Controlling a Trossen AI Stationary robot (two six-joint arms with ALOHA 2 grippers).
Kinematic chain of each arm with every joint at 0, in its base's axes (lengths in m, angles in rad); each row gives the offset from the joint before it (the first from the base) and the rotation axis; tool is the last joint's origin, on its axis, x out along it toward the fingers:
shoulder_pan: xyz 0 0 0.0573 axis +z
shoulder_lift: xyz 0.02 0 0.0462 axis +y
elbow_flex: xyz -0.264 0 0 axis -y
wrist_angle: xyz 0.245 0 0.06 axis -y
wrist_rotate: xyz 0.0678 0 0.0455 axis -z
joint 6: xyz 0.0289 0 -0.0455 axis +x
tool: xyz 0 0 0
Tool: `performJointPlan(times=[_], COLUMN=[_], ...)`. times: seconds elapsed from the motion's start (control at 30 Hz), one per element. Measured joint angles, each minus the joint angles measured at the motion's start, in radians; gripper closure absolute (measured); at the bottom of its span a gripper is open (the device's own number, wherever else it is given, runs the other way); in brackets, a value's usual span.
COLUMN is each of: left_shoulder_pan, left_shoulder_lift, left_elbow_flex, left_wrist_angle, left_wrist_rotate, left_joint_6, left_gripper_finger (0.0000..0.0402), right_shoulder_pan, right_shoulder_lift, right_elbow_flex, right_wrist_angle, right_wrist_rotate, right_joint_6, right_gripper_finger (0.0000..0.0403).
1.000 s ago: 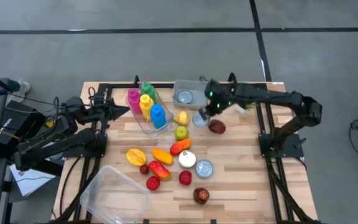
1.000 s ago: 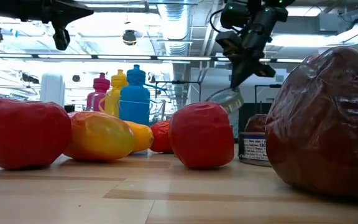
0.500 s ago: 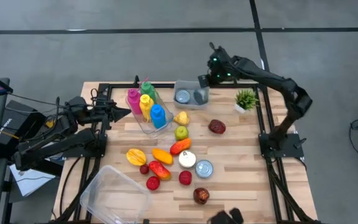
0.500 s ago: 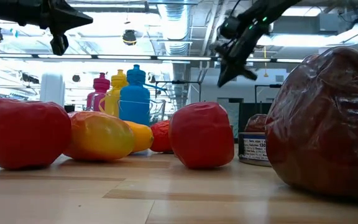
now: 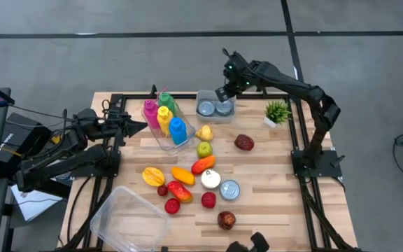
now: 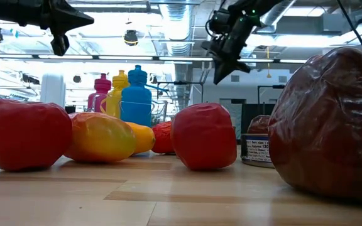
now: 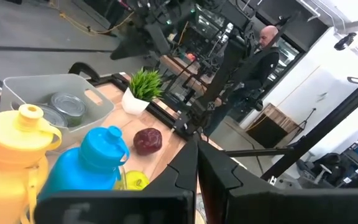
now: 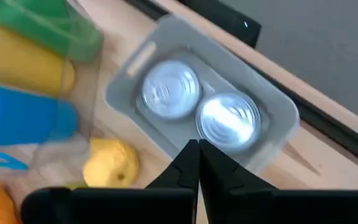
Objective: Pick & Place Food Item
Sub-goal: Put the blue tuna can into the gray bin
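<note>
Two cans [image 5: 215, 108] are standing upright side by side in the grey bin [image 5: 203, 96], while the right gripper [image 5: 222, 94], fingers together and empty, is hovering above its far edge.

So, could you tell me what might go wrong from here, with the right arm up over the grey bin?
The right gripper hangs shut above the grey bin, which already holds two cans; a third may not fit. The loose can sits among crowded fruit, so reaching it could knock the white ball or red apple.
</note>
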State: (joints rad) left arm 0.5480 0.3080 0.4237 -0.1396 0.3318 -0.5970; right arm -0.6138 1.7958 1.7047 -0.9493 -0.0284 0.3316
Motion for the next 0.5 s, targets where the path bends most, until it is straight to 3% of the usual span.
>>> performJointPlan(times=[0.13,0.33,0.5], left_shoulder_pan=[0.000,0.000,0.000], left_shoulder_lift=[-0.023,-0.167,-0.283], left_elbow_flex=[-0.030,-0.087,-0.152], left_wrist_angle=[0.014,0.010,0.008], left_wrist_rotate=[-0.021,-0.105,-0.118], left_joint_6=[0.019,0.051,0.024], left_gripper_finger=[0.0402,0.0402,0.0402], right_shoulder_pan=[0.077,0.347,0.576], right_shoulder_lift=[-0.016,-0.102,-0.135], right_elbow_flex=[0.035,-0.057,-0.195], right_wrist_angle=[-0.153,-0.253,-0.234], right_wrist_rotate=[0.007,0.068,0.074], right_joint_6=[-0.011,0.034,0.150], right_gripper_finger=[0.0393,0.0385,0.0324])
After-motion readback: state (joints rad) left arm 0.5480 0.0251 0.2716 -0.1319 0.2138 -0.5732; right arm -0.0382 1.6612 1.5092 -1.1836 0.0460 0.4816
